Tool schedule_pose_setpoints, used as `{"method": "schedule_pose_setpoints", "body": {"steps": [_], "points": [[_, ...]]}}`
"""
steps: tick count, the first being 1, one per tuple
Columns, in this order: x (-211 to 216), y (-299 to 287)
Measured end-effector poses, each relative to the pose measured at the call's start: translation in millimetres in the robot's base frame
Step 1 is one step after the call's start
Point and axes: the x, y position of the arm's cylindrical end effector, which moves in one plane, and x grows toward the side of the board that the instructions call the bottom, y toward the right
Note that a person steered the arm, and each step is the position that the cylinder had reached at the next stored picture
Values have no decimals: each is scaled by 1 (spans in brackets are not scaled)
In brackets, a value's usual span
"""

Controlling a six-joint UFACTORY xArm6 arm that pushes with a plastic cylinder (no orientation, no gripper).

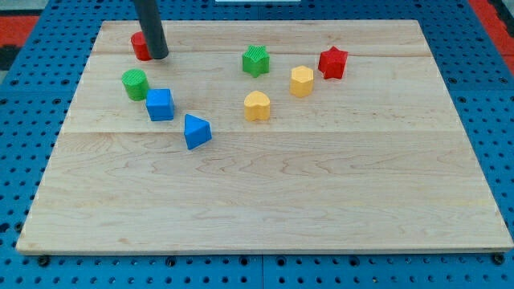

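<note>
Where the wooden board is reaching the view's top left, my tip, a bare rod with nothing to pinch, is pressing against a red block. In front of it is sitting a green cylinder; rightward are sitting a blue cube, blue wedge, green star, yellow heart, yellow hexagon, red star.

My tip touches a red block near the green cylinder
</note>
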Motion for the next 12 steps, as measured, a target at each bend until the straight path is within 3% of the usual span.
{"method": "schedule_pose_setpoints", "body": {"steps": [1,2,4,6,7,10,11,12], "points": [[48,44],[58,102],[6,185],[-1,133],[-30,159],[-48,289],[-48,304],[-75,289]]}}
